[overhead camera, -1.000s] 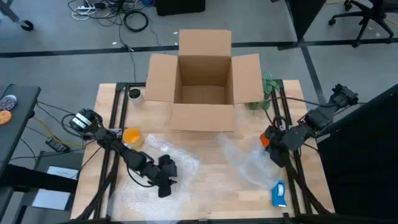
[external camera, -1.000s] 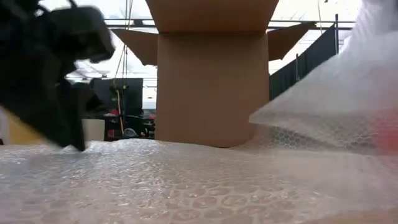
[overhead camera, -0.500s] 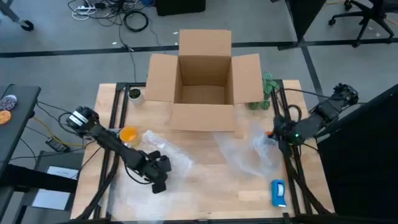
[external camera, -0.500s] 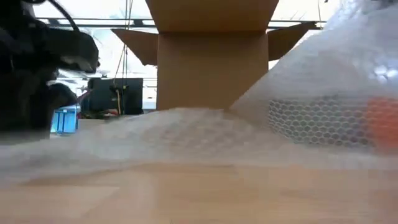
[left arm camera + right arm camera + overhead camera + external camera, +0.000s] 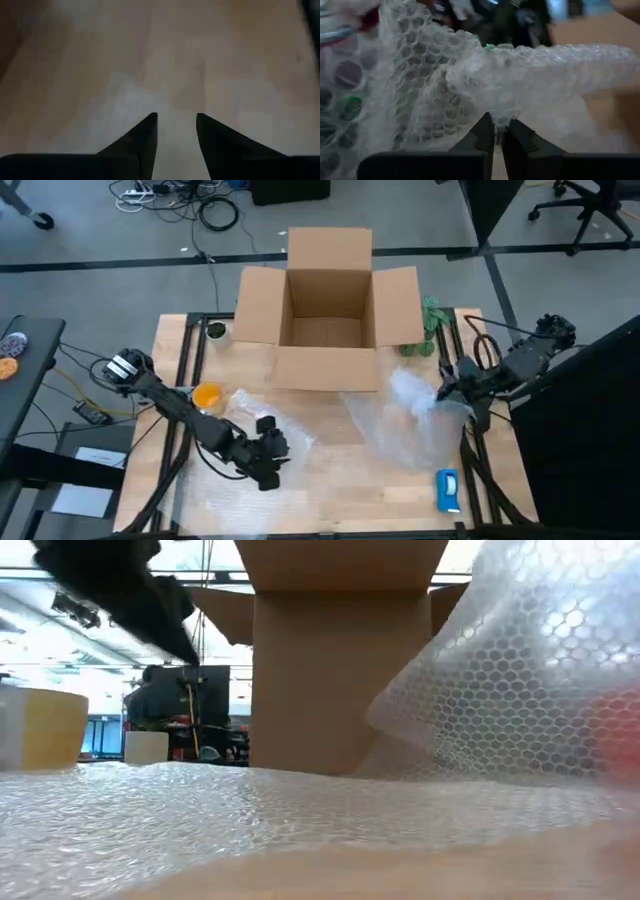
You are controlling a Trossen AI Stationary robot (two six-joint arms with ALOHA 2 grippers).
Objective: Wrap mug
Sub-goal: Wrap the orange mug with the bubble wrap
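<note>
Moved: since half a second ago the right gripper (image 5: 447,392) has drawn the bubble wrap (image 5: 405,420) higher and closer to the cardboard box (image 5: 327,310); the left gripper (image 5: 272,460) has shifted slightly right over the near sheet.
Right gripper: just off the box's right front corner, fingers (image 5: 483,132) pinched closed on a fold of bubble wrap.
Left gripper: in front of the box's left half, fingers (image 5: 147,132) parted with a narrow gap, holding nothing, low over bubble wrap on the table (image 5: 330,480).
Open room: bare wood shows in front of the box, between the two sheets.
Edges: a blue-and-white object (image 5: 447,490) lies near the table's front right edge, well away from the box.
Mug: the mug (image 5: 208,397) sits left of the box's front flap, touching the left sheet, small, rounded, bright orange, unwrapped.
</note>
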